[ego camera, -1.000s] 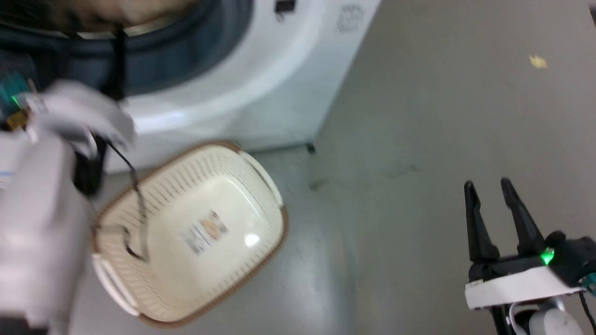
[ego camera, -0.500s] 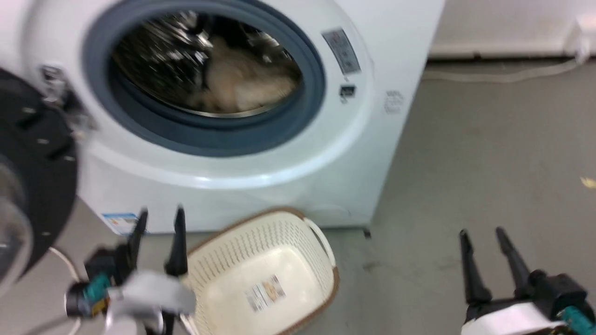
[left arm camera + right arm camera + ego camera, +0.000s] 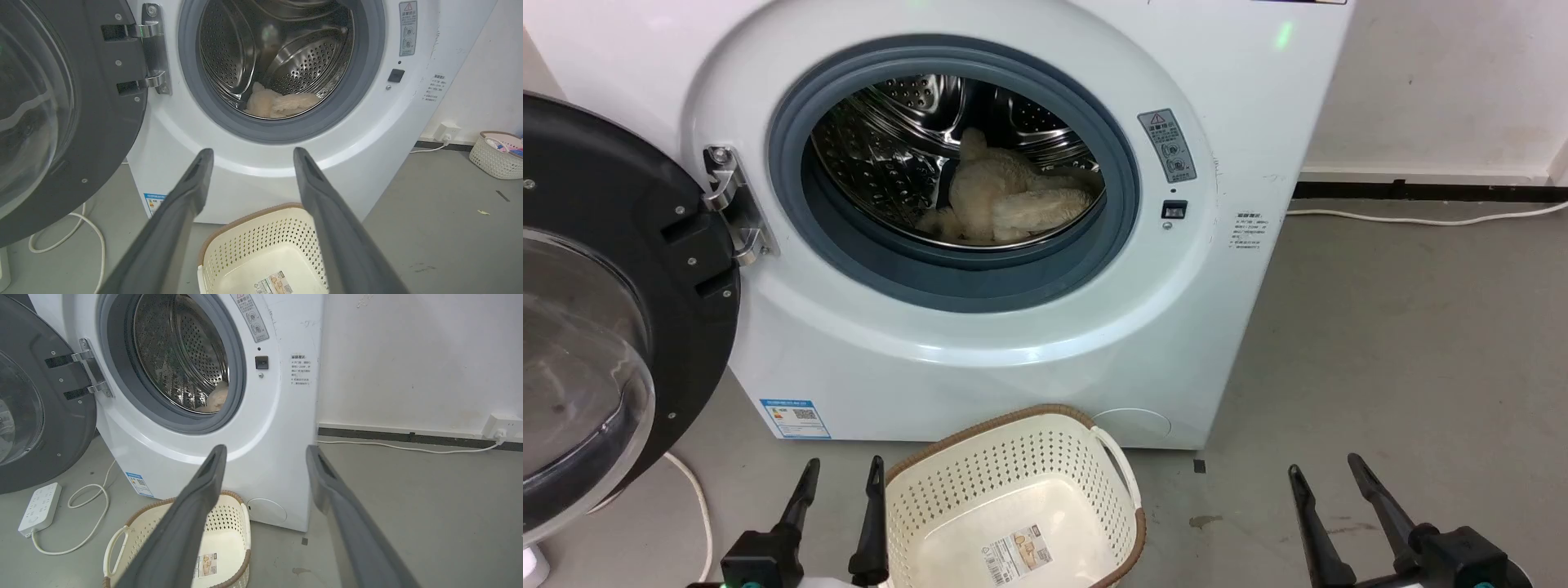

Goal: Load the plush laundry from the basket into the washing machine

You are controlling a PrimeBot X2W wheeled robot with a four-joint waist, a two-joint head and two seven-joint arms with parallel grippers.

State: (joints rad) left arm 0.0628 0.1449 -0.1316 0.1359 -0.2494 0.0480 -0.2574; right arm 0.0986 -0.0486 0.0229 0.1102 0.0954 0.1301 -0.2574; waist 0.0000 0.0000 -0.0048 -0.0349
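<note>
Far left: glass door [image 3: 613,269] swung wide, white cord [image 3: 698,506] on the floor beneath it. Lower left: left gripper [image 3: 845,464], fingers spread, nothing held, just beside the basket [image 3: 1013,420], bare down to its label. Up and ahead of both claws: plush laundry [image 3: 1005,200] deep in the washing machine [image 3: 980,359] drum, long axis lying crosswise, behind the grey seal. Nearer to door and opening, likely: left arm. Lower right: right gripper [image 3: 1323,465], spread, empty, well apart.

Our head camera has swung up from the basket [image 3: 1013,457] and floor [image 3: 1405,343] to the open drum [image 3: 882,155] of the washing machine [image 3: 1013,351], where the plush laundry [image 3: 1005,204] lies, and our left tool [image 3: 843,465], a second ago raised at upper left, now sits at lower left.
</note>
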